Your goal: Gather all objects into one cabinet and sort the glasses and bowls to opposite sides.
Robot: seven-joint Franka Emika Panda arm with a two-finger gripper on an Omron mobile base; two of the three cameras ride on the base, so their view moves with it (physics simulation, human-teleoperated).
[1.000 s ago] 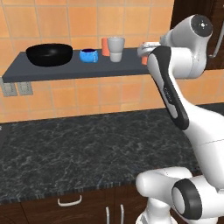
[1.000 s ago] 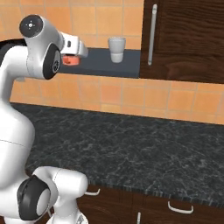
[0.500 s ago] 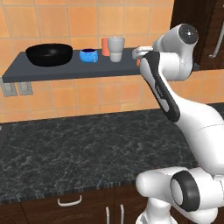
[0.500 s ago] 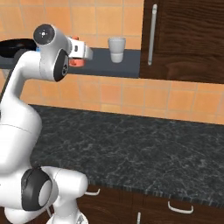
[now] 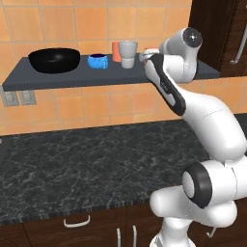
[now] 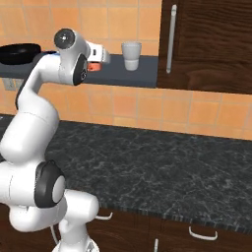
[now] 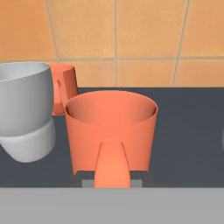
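Spanning orange tiled wall (image 5: 87,19), dark grey shelf (image 5: 72,79); claw (image 6: 101,55) grip on orange cup (image 7: 111,131) unclear.

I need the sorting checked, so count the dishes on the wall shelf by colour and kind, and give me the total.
Black bowl: 1
Blue cup: 1
Grey cup: 2, one left of the arm, one right of it
Orange cup: 2, one near the hand camera, one behind the grey cup
Total: 6
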